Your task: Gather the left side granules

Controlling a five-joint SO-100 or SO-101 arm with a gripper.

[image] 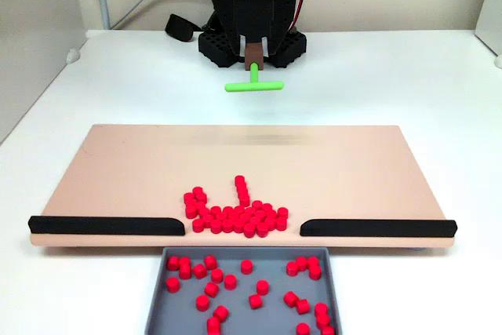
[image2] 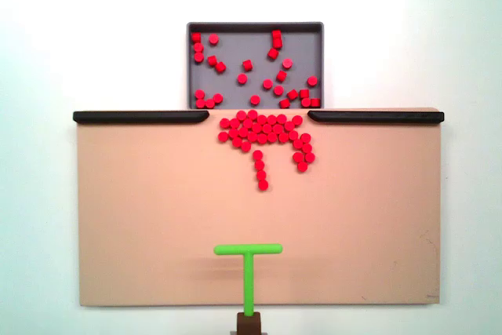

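Reading from the left in a fixed view, a long black strip [image: 107, 226] lies along the near edge of the tan board [image: 141, 170], then the granules [image: 235, 213], then a second black strip [image: 377, 227]. No brand, label or writing can be read anywhere. The granules are small bright red short cylinders, all alike, clustered at the gap between the strips, with a short line of them trailing toward mid-board. More red granules lie scattered in the grey tray [image: 160, 292] just beyond that gap. In the same view the gripper [image: 255, 54] hangs past the board's far edge, clamped around the brown handle end of the green T-shaped pusher [image: 254, 84], whose crossbar faces the pile, well apart from it.
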